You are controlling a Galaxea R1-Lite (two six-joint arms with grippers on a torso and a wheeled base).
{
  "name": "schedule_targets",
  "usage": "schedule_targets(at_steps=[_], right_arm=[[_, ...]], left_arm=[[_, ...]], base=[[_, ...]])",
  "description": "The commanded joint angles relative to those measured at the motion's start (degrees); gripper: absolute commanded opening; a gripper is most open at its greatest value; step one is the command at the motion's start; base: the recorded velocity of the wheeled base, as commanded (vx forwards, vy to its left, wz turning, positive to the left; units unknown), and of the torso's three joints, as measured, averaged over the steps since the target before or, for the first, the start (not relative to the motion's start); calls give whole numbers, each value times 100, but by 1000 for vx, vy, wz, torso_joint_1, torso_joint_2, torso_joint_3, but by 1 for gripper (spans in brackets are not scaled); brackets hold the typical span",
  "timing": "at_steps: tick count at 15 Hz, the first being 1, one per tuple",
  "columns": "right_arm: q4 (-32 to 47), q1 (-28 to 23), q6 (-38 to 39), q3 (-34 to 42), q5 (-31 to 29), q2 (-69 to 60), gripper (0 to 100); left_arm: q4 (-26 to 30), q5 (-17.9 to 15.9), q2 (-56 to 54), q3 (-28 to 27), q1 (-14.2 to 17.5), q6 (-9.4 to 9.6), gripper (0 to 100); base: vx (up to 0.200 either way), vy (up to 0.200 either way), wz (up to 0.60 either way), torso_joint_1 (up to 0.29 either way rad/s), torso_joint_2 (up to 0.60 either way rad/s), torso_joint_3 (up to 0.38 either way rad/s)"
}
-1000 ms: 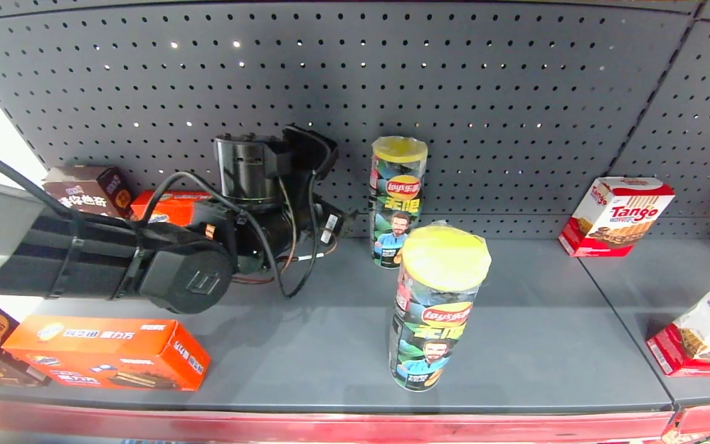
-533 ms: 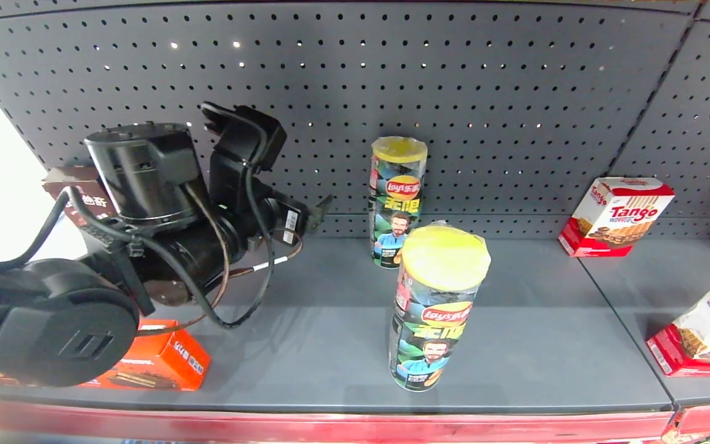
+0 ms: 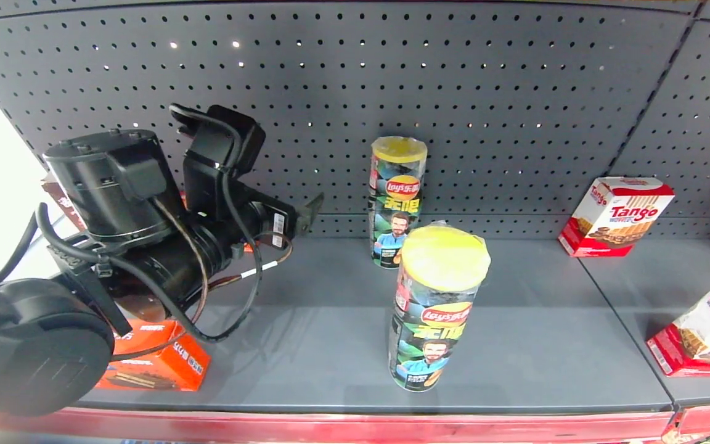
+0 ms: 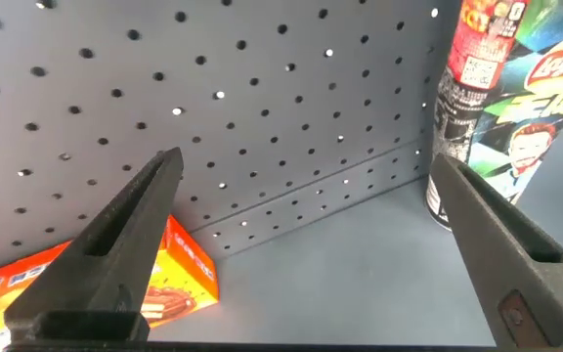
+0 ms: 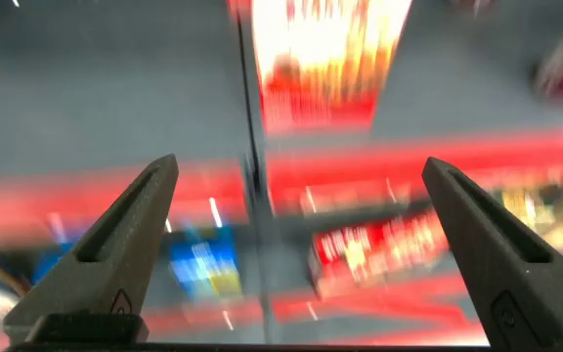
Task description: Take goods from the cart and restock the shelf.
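Head view: two chip cans stand upright on the shelf [image 3: 546, 333], the rear chip can [image 3: 397, 200] by the pegboard [image 3: 453, 92], the front chip can [image 3: 438, 308] near the lip. Left arm lies low over the shelf's left end, above an orange biscuit box [image 3: 158, 364], wrist roughly level. Left tool [image 4: 306, 249] spread wide, empty, pointing toward the rear can, near but apart. Right tool [image 5: 301, 244] also spread wide, empty. Judgement: a can is placed; next comes backing out clear of the box, then fetching from the cart.
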Motion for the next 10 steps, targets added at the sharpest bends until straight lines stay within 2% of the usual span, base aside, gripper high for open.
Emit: schedule_targets(at_steps=[1,2,4,5,6,7,8,10], right_arm=[[-131,58,815,-3003,143,2713,100],[-149,243,173,-3083,697,3293,100],[-263,559,-565,-2916,908,3978,100],[-439,831,-697,-2924,908,4286,100],[-852,1376,-785,-3003,864,4787,100],[-852,1376,-785,-3003,864,4787,100],[-1362,2027,-803,-3126,802,5543,100],[-1616,2624,-855,-3232,706,6070,100]], left_arm=[[-13,4,-141,108,8,-17,100],[-119,-5,-141,179,-27,-17,100],[-127,-5,-141,196,-36,-17,100],[-127,-14,-141,205,-36,-8,100],[-136,-5,-141,223,-27,-17,100],[-136,-5,-141,223,-27,-17,100],[-171,-5,-149,319,-9,-8,100],[-207,-14,-158,381,0,-8,100]], base=[[0,0,0,0,0,0],[0,0,0,0,0,0],[0,0,0,0,0,0],[0,0,0,0,0,0],[0,0,0,0,0,0],[0,0,0,0,0,0],[0,0,0,0,0,0],[0,0,0,0,0,0]])
